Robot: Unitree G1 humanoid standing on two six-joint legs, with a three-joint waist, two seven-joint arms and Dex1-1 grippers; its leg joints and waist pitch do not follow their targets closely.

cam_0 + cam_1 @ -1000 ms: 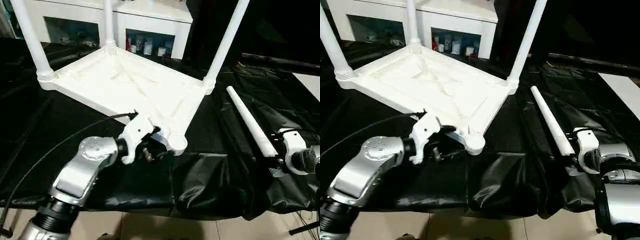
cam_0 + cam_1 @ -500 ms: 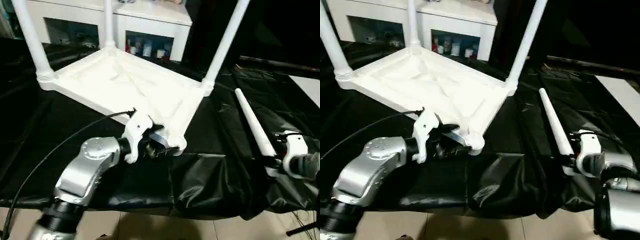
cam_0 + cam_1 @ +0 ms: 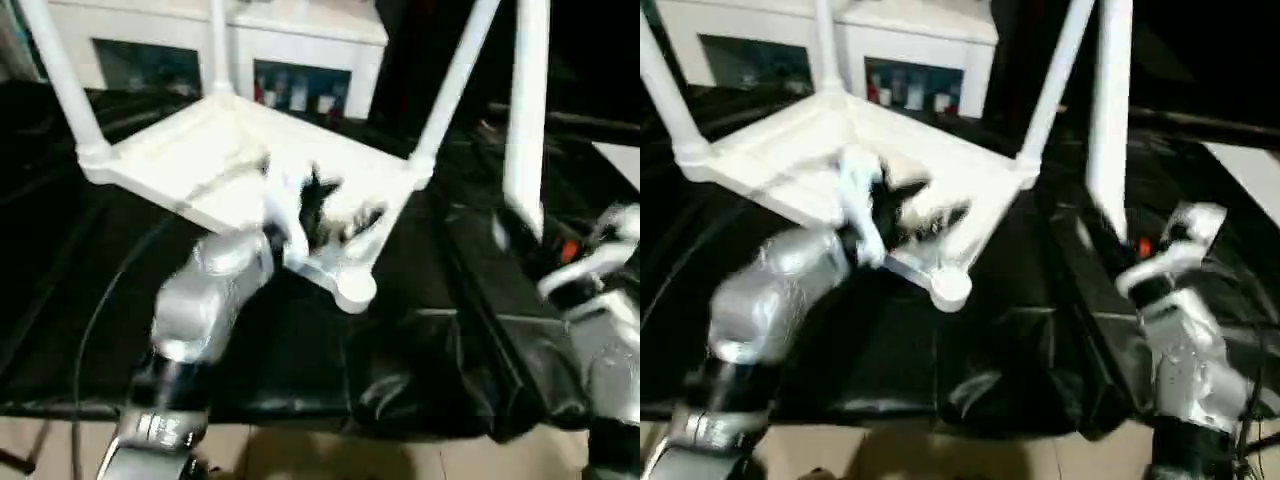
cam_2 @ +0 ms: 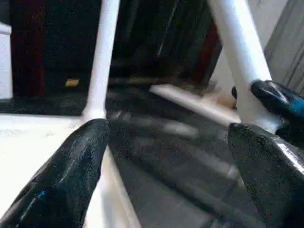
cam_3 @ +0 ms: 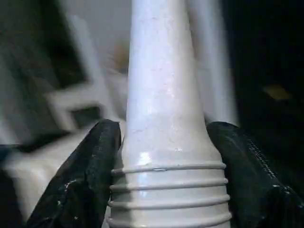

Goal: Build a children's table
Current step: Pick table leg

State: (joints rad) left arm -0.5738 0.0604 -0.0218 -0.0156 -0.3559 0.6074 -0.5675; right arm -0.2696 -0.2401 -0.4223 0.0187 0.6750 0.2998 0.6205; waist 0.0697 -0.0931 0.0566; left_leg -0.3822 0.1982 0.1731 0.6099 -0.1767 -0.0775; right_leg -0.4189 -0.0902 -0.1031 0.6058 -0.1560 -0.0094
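Right fingers (image 5: pixel 99 175) pinching fourth leg (image 3: pixel 526 110), now swung upright; left fingers (image 4: pixel 71 175) spread, moved over tabletop (image 3: pixel 190 165).

One white table top (image 3: pixel 250 160) lies upside down. Three legs (image 3: pixel 60 80) stand in its corner sockets, and a fourth leg (image 3: pixel 525 110) is held apart. One cabinet (image 3: pixel 300 40) stands behind.

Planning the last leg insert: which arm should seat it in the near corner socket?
Right. The right gripper already clamps the fourth leg, held upright. The left gripper is open over the tabletop, so it could steady it.
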